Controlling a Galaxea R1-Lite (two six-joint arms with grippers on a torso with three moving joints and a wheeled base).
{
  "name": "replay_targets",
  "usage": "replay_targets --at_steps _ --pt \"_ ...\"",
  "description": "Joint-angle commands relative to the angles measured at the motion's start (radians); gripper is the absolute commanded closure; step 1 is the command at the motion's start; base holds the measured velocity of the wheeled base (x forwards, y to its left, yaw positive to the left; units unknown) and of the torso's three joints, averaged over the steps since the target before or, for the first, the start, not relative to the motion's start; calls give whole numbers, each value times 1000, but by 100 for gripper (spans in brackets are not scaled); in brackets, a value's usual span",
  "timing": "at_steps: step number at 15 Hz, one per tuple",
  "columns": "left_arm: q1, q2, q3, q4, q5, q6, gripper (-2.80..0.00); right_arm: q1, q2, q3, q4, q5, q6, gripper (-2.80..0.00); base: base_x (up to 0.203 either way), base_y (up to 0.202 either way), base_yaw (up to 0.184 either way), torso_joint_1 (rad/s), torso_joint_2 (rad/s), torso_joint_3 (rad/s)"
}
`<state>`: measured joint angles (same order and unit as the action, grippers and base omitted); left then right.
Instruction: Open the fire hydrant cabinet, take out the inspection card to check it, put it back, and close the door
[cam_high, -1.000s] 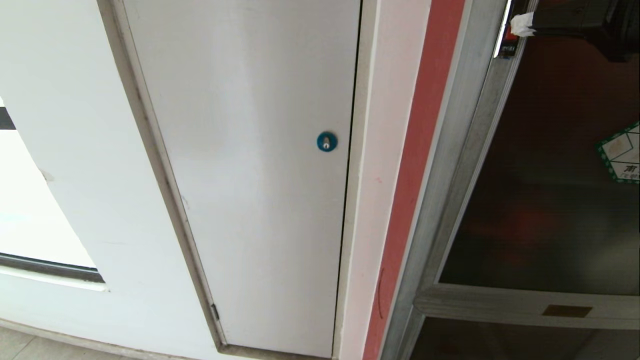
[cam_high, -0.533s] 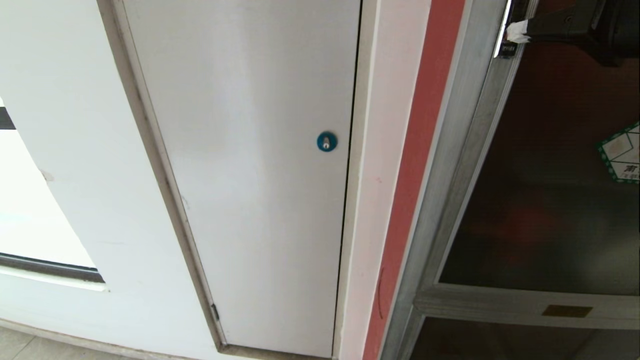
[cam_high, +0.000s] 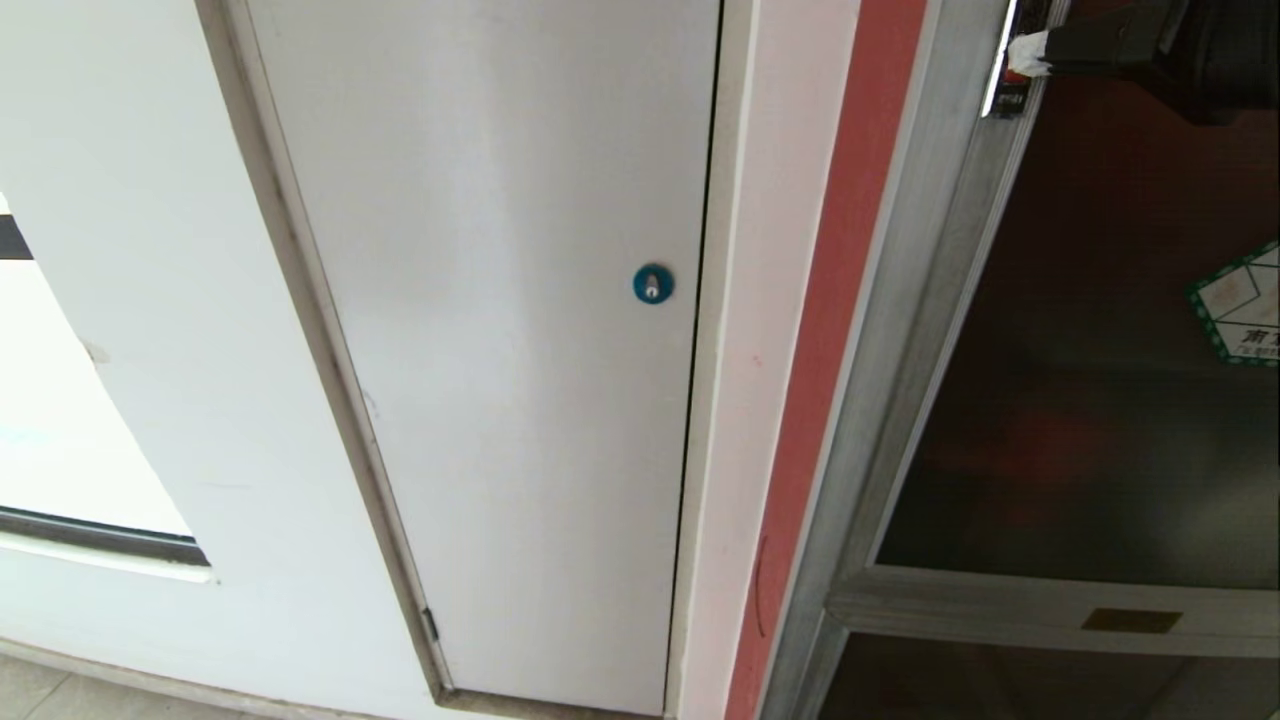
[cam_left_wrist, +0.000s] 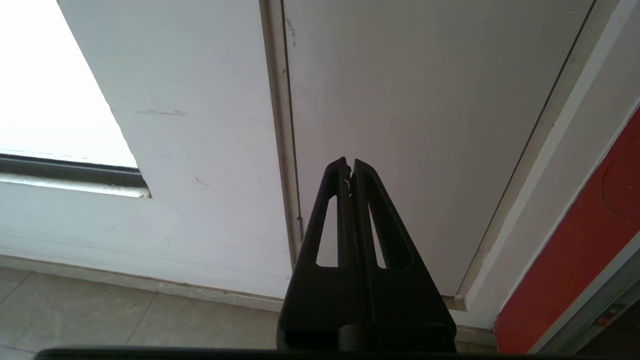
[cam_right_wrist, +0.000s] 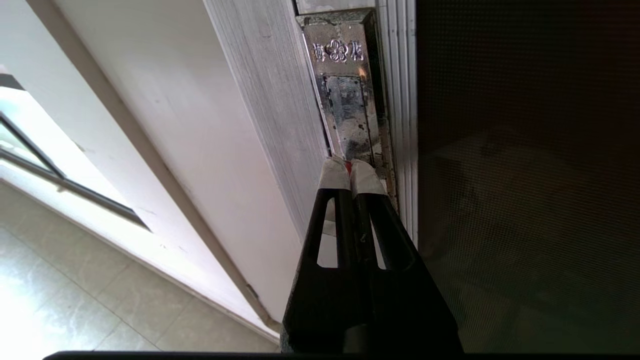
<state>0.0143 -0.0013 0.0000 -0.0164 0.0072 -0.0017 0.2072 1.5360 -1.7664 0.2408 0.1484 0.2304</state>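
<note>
A: What writing can we read here?

B: Not much. On the door (cam_high: 1090, 330) of the fire hydrant cabinet (cam_high: 900, 330) we see a green-bordered white sticker (cam_high: 1240, 310) at the right edge of the head view, with dark characters on it that we cannot make out. In the right wrist view the metal latch plate (cam_right_wrist: 347, 100) on the door's frame has a stamped flower emblem with a character on each side; they are too worn for us to read. A small brass plate (cam_high: 1130, 620) sits on the lower rail of the door, blank as far as we can tell.

A: And the right gripper (cam_high: 1028, 52)?

B: Its two white-taped fingertips (cam_right_wrist: 334, 174) are pressed together, nothing between them that we can name. They sit at the lower end of the latch plate, at the door's left edge near the top of the head view. A sliver of red shows between the tips, possibly part of the latch; whether the tips actually touch the plate we cannot say.

A: The left gripper (cam_left_wrist: 349, 165)?

B: Closed too, holding nothing, hanging in front of the plain white panel (cam_high: 500, 330) with the round blue lock (cam_high: 653, 284), low near the floor.

A: The door itself?

B: It looks shut against its silver frame, dark glass with dim red behind it. We see no inspection card.
</note>
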Motion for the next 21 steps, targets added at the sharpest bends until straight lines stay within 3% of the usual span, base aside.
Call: replay_targets --at_steps 1,16,21 --pt "0 0 8 0 0 0 0 -1 7 3 1 -1 3 0 0 0 0 0 0 0" --pt "0 1 7 0 0 0 0 -2 -14 37 16 -1 21 0 0 0 0 0 0 0" --pt "1 1 8 0 0 0 0 28 -122 140 54 5 23 0 0 0 0 0 0 0"
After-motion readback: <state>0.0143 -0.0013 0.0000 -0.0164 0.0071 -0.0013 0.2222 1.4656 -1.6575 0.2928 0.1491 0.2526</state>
